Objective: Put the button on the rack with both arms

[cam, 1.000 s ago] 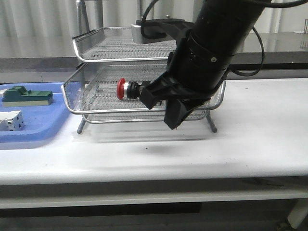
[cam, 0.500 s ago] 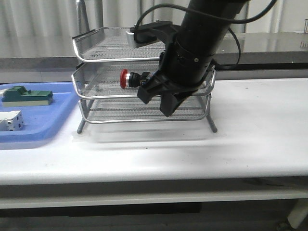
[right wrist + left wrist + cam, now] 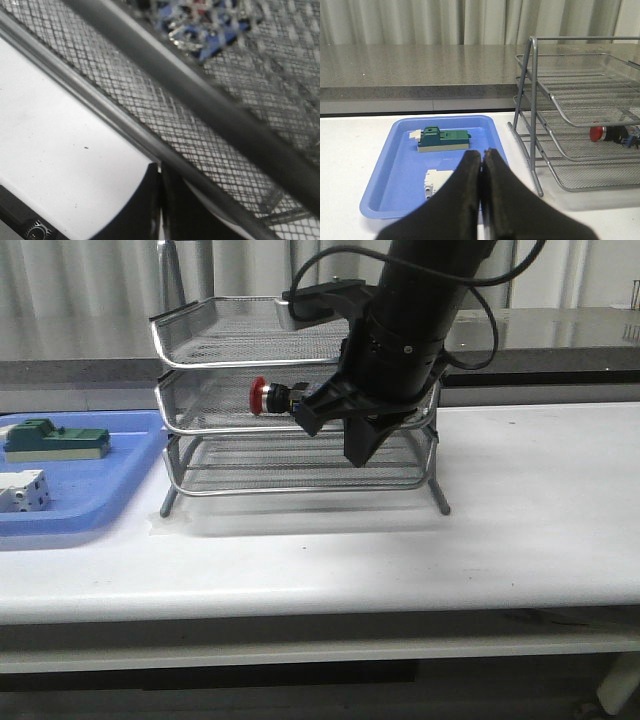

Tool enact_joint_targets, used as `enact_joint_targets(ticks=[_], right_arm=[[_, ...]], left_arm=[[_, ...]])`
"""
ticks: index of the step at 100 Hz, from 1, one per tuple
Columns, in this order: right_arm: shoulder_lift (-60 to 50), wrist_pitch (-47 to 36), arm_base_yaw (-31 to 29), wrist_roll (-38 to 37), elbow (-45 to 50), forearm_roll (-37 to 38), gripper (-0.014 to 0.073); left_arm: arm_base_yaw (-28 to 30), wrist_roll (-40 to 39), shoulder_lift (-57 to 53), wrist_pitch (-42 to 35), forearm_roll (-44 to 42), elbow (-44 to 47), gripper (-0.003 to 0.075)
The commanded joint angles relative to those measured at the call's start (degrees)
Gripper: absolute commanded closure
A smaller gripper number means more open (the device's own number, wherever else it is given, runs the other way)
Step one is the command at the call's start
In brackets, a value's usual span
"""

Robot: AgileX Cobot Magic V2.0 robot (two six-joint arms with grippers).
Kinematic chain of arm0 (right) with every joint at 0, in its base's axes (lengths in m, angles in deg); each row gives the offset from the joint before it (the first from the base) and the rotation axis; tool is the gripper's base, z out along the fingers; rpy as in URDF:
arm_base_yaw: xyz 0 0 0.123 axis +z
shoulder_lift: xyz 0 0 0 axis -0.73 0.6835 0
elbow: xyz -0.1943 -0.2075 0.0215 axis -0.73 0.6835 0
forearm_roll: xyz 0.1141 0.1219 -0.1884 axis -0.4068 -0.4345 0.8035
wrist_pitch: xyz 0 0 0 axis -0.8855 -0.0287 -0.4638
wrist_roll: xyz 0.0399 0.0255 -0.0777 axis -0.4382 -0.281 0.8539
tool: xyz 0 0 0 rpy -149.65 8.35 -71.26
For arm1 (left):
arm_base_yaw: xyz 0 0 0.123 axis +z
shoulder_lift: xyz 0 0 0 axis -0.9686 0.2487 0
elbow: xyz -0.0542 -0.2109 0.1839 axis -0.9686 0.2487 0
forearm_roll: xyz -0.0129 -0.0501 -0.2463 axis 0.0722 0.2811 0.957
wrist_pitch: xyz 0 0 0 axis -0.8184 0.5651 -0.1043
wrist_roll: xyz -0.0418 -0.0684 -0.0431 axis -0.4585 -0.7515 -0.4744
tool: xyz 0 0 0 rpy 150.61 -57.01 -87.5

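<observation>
Right arm's dark end effector hangs over the white counter at the front rim of the three-tier silver wire-mesh rack, fingers pressed together, nothing between them. Small red-capped push-button with blue-black body lies on its side in the middle tier. Left end effector: fingers together, empty, near the flat blue plastic tray holding a green block and a white block.
</observation>
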Motion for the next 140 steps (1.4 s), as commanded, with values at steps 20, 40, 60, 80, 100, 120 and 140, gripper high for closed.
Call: enact_joint_targets(ticks=[20, 40, 60, 80, 100, 120, 140], right_arm=[[-6.8, 3.48, -0.53, -3.56, -1.35, -2.04, 0.0657], [-12.66, 4.39, -0.66, -7.91, 2.79, 0.77, 0.065], [-20.75, 4.16, -0.66, -16.79, 9.88, 9.91, 0.065], [-30.27, 4.35, -1.87, -27.54, 17.12, 20.04, 0.065], [-40.12, 4.05, -6.37, -29.76, 23.22, 21.47, 0.065], [-49.67, 4.04, -12.34, -29.76, 28.29, 21.38, 0.065], [-59.4, 4.04, -15.13, -29.76, 33.72, 21.01, 0.065]], left_arm=[[0.21, -0.41, 0.42, -4.37, 0.89, -1.57, 0.0741], [0.21, -0.41, 0.42, -4.37, 0.89, -1.57, 0.0741], [0.21, -0.41, 0.42, -4.37, 0.89, -1.57, 0.0741], [0.21, -0.41, 0.42, -4.37, 0.89, -1.57, 0.0741], [0.21, -0.41, 0.42, -4.37, 0.89, -1.57, 0.0741], [0.21, -0.41, 0.42, -4.37, 0.89, -1.57, 0.0741], [0.21, -0.41, 0.42, -4.37, 0.89, -1.57, 0.0741]])
